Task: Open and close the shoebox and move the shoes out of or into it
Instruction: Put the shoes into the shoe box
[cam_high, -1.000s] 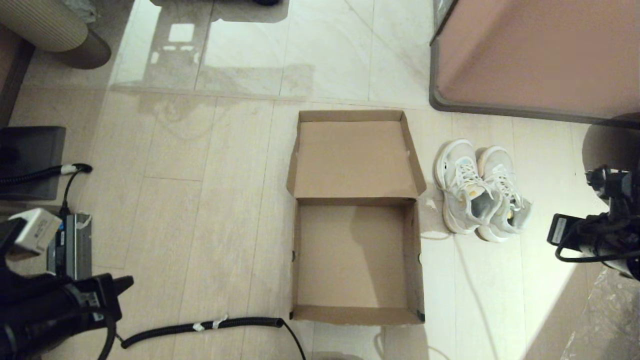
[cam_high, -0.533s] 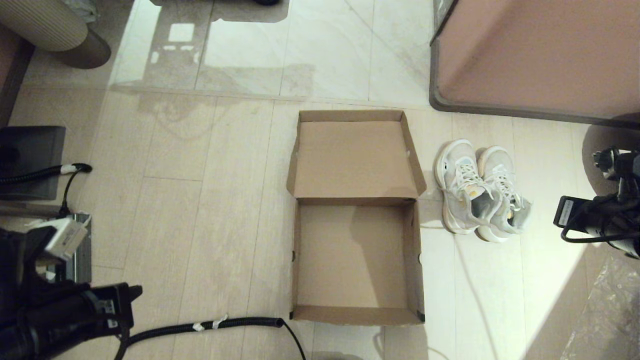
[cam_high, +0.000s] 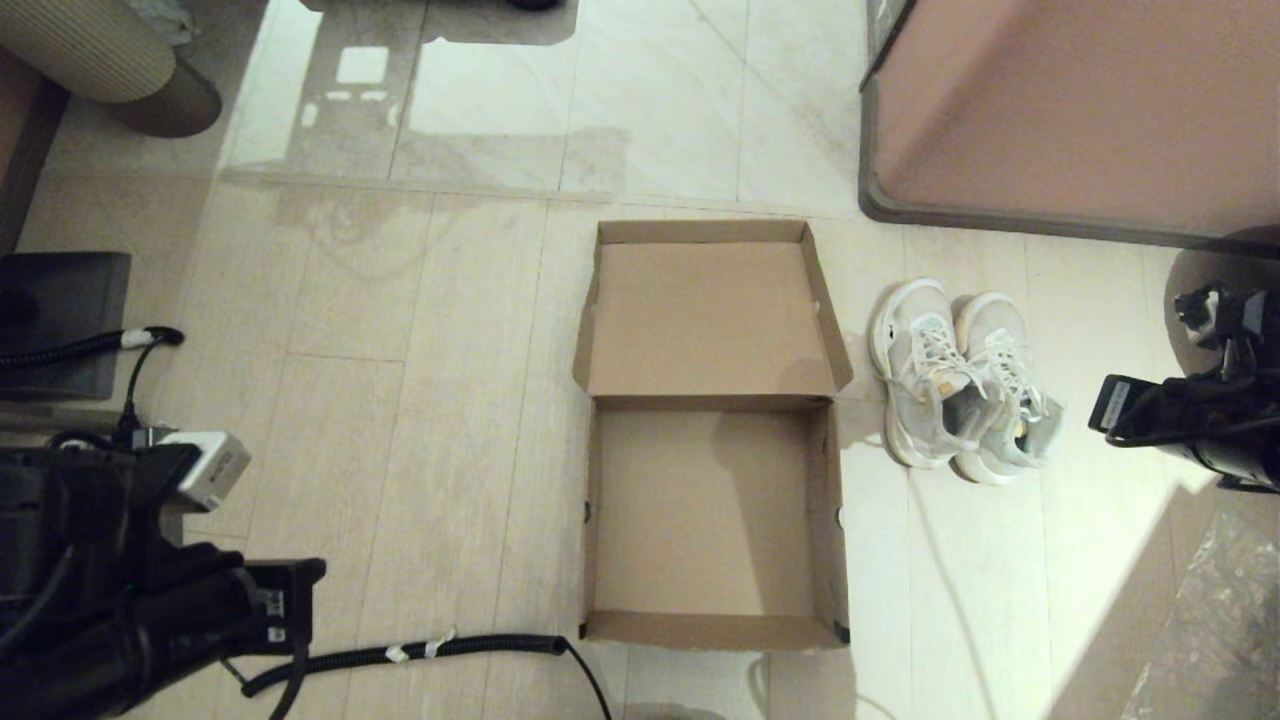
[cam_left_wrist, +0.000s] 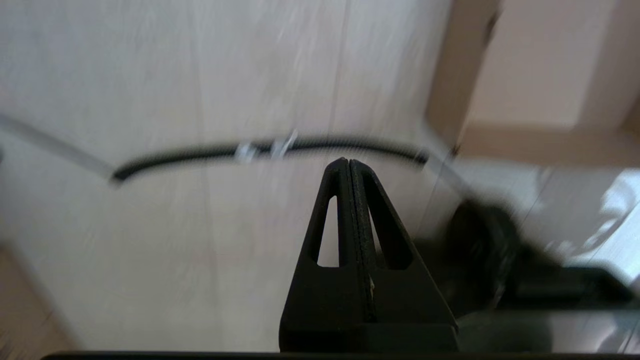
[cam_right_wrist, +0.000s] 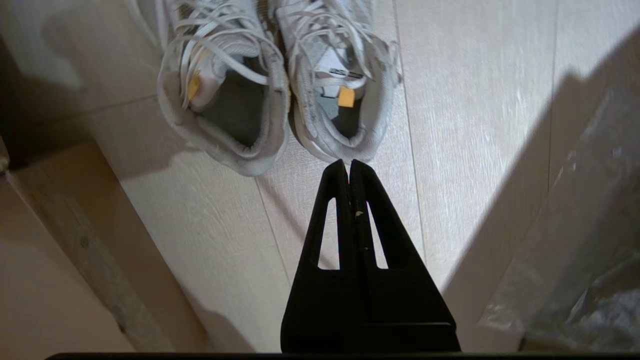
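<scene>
Two shoes (cam_right_wrist: 272, 80) lie heels toward the right gripper (cam_right_wrist: 348, 167), fingers pressed together and empty, nearer than the likewise closed left gripper (cam_left_wrist: 348, 165) beyond the open shoebox (cam_high: 826, 520).

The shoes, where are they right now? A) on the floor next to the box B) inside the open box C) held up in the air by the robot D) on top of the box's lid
A: the shoes stand side by side on the floor just to the right of the open, empty shoebox, and the right tool is shut and holds nothing.
</scene>
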